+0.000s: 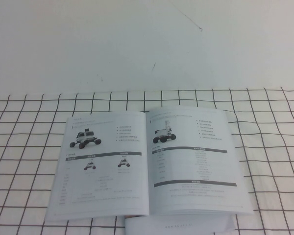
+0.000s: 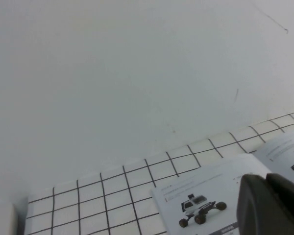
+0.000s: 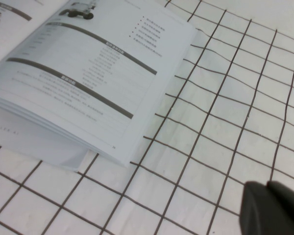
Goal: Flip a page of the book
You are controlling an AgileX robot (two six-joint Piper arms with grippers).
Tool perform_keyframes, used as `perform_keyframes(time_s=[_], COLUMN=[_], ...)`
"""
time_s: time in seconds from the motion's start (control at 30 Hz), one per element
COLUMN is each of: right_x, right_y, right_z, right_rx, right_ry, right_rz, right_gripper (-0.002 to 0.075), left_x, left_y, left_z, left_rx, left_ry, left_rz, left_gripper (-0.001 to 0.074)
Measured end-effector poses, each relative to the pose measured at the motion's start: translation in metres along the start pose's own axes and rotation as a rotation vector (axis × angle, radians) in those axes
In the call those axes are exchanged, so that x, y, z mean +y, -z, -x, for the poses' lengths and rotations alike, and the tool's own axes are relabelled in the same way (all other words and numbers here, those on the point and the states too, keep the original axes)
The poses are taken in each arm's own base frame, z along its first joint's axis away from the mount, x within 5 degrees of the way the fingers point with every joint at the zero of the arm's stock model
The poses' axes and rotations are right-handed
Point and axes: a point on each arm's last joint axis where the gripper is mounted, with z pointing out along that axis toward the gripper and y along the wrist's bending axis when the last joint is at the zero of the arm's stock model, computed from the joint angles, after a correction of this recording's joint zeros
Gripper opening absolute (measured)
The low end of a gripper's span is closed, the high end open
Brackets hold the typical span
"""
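High view first, operator: nearest you, a white sheet [image 1: 181,224] pokes out from under the book's near edge. On top of it you see the book [image 1: 147,164] lying open and flat on the checked cloth [image 1: 29,147] that covers the surface. Its left-hand page [image 1: 100,166] carries a wheeled rover photo with two smaller vehicle pictures below; the right-hand page [image 1: 196,161] has another small vehicle photo and grey-barred tables. Both lie flat, neither one lifted. Beyond the book the cloth ends at a bare white surface [image 1: 147,44].

Only a dark bit of the left arm appears in this view, at the bottom left corner. In the left wrist view you see only a dark corner of the left hand [image 2: 272,205], above the book's left half; in the right wrist view a dark corner of the right hand [image 3: 272,208] sits over the cloth just off the book's right edge. You cannot tell how far either is open, and neither touches the book.
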Motion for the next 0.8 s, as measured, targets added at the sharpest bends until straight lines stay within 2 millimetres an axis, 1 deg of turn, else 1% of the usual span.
perform_keyframes(time_s=[0.1,0.2,0.33,0.47,0.63,0.8], right_x=[0.0,0.0,0.0,0.0,0.0,0.001], right_y=[0.0,0.0,0.0,0.0,0.0,0.0], right_z=[0.0,0.0,0.0,0.0,-0.001,-0.001], right_rx=[0.0,0.0,0.0,0.0,0.004,0.003], right_ry=[0.0,0.0,0.0,-0.001,-0.005,-0.007], right_rz=[0.0,0.0,0.0,0.001,0.004,0.006], right_gripper=[0.0,0.0,0.0,0.0,0.0,0.0], left_x=[0.001,-0.001,-0.003,-0.005,-0.008,-0.008], left_y=[0.007,0.014,0.022,0.019,0.019,0.019], left_z=[-0.02,-0.048,-0.079,-0.112,-0.13,-0.131], left_rx=[-0.025,-0.042,-0.057,0.013,0.165,0.172], left_ry=[0.01,0.051,0.111,0.195,0.227,0.205], left_rz=[0.041,0.068,0.104,0.127,0.126,0.123], left_gripper=[-0.0003,-0.0003,-0.0003,-0.0003,-0.0003,-0.0003])
